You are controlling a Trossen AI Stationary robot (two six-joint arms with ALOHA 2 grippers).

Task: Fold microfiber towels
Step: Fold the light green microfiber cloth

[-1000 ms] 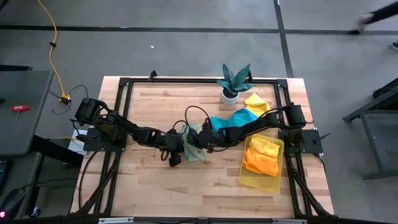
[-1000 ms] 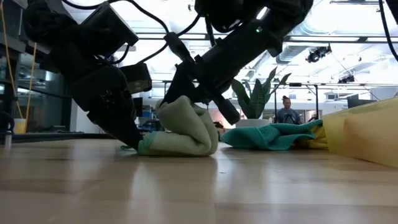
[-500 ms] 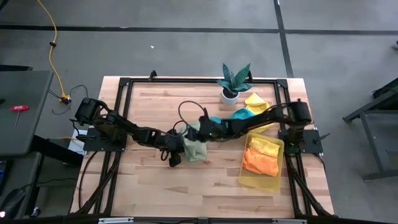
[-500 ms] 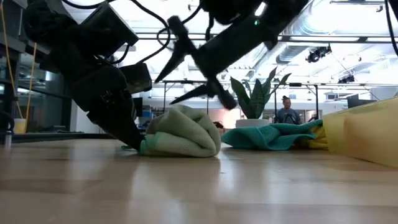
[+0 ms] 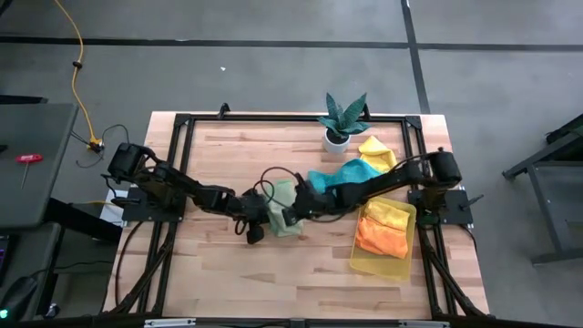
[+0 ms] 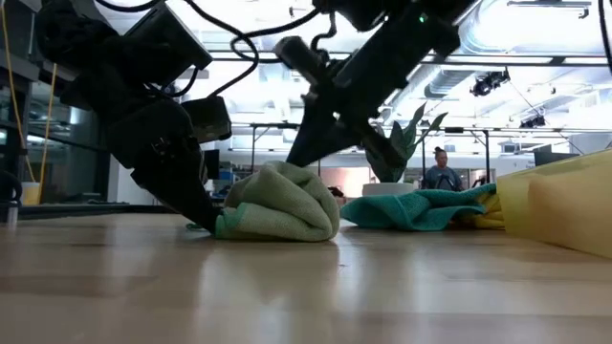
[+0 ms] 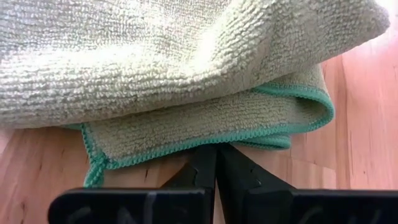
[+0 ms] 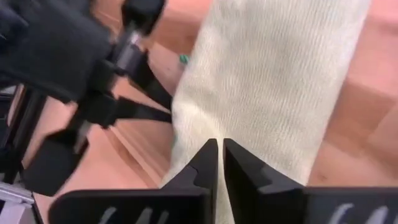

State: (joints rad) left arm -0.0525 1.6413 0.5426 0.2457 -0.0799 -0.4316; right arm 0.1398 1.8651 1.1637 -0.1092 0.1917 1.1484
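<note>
A: High view first. Where did the pale green towel (image 5: 285, 219) lie?

B: Bunched on the table (image 5: 228, 273), well to the side of the yellow tray (image 5: 372, 264), with both arms meeting over it. The teal towel (image 5: 335, 173) lay between it and the potted plant (image 5: 342, 118); a yellow towel (image 5: 375, 150) sat just beside the plant, and an orange towel (image 5: 383, 230) lay in the tray.

A: And the left gripper (image 7: 216, 155)?

B: Its fingers were pressed together at the towel's teal-stitched edge, low on the wood. Whether any cloth was pinched between them, I could not tell.

A: The right gripper (image 8: 220, 155)?

B: Also closed, fingertips resting against the top of the green bundle, on the side toward the tray. A pinch of cloth could not be made out.
</note>
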